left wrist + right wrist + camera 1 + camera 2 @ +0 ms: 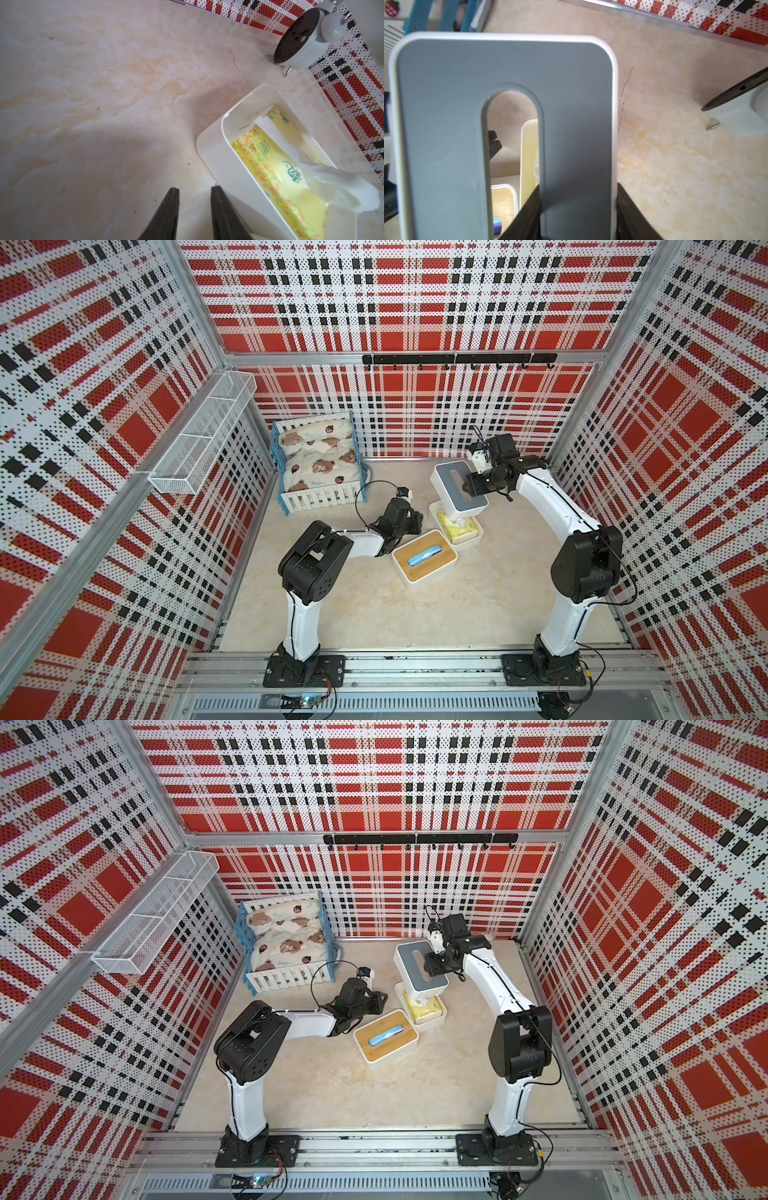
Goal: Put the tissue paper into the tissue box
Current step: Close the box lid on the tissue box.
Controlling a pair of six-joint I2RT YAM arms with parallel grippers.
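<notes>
The tissue paper is a yellow flowered pack (460,527) (424,1007) (276,166) lying in the white lower tray of the tissue box (471,544) (434,1026) (216,149), with a white sheet (342,187) sticking out of it. The box's white cover with a grey slotted top (453,483) (415,965) (446,124) hangs tilted above the tray. My right gripper (470,487) (432,965) (578,186) is shut on it, one finger through the slot and one on the outer edge. My left gripper (415,517) (380,997) (194,189) is open and empty, just beside the tray's outer wall.
A second white box with a bamboo lid (405,556) (368,1038) and a blue thing in its slot lies near the tray. A doll bed (316,464) stands at the back left, and an alarm clock (299,37) (737,112) by the back wall. A wire basket (203,435) hangs on the left wall.
</notes>
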